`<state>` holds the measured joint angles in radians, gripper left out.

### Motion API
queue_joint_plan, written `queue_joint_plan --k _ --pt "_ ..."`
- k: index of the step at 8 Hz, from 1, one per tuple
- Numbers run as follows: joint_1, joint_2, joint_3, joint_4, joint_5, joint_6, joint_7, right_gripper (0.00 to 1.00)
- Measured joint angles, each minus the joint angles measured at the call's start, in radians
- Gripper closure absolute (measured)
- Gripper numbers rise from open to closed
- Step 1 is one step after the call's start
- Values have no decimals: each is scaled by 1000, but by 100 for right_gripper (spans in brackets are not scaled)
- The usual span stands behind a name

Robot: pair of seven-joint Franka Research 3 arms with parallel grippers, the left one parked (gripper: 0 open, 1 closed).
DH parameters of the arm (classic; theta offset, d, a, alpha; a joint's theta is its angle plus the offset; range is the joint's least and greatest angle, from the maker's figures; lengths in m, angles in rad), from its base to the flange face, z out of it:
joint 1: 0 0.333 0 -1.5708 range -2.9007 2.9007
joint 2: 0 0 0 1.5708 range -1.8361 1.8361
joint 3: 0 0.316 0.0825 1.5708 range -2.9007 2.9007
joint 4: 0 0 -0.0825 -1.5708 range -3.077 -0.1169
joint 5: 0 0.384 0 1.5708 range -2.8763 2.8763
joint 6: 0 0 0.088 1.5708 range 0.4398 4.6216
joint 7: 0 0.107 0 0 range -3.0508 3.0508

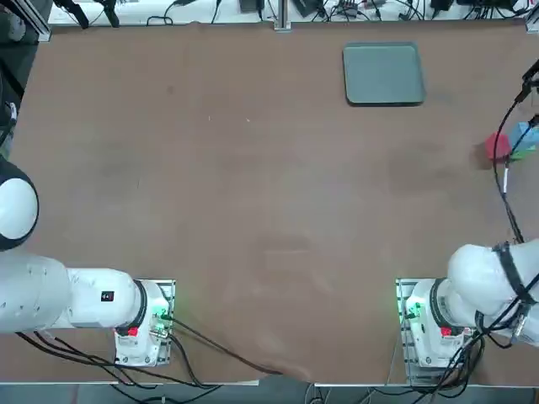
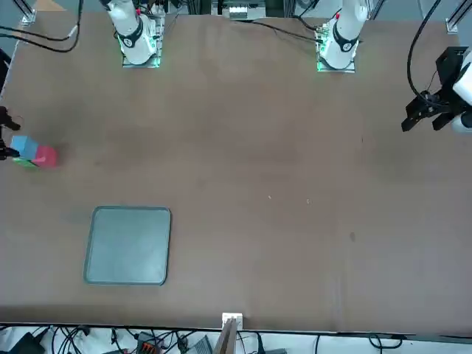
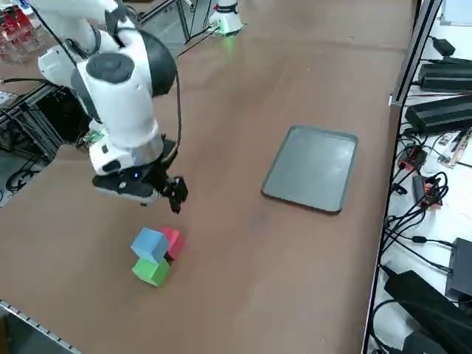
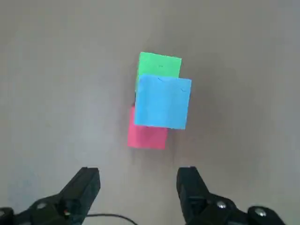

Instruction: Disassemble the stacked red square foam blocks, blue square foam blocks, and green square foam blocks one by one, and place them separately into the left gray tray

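Observation:
Three small foam cubes cluster near the table's right edge. The blue block (image 4: 163,101) lies on top, overlapping the green block (image 4: 160,64) and the red block (image 4: 146,137) under it. From the side they show as blue (image 3: 150,243), red (image 3: 173,242) and green (image 3: 152,271). My right gripper (image 4: 138,180) hovers open well above the height of the stack, nothing between its fingers; in the side view the gripper (image 3: 177,195) hangs above the table beside the stack. The gray tray (image 1: 383,74) lies flat, well apart from the cubes, toward the table's far edge.
The cubes (image 1: 512,145) sit close to the table's right edge, where a black cable (image 1: 504,168) of my arm hangs over them. Power supplies and cables (image 3: 435,110) line the far side beyond the tray (image 3: 313,168). Brown tabletop (image 1: 253,185) spreads left of the tray.

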<state>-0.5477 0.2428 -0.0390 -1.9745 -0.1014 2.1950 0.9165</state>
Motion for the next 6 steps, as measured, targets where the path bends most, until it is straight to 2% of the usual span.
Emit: queue_joint_plan --k 2,6 --pt "-28 7 0 -60 0 99 3 0" --pt "-79 33 1 -65 0 152 3 0"
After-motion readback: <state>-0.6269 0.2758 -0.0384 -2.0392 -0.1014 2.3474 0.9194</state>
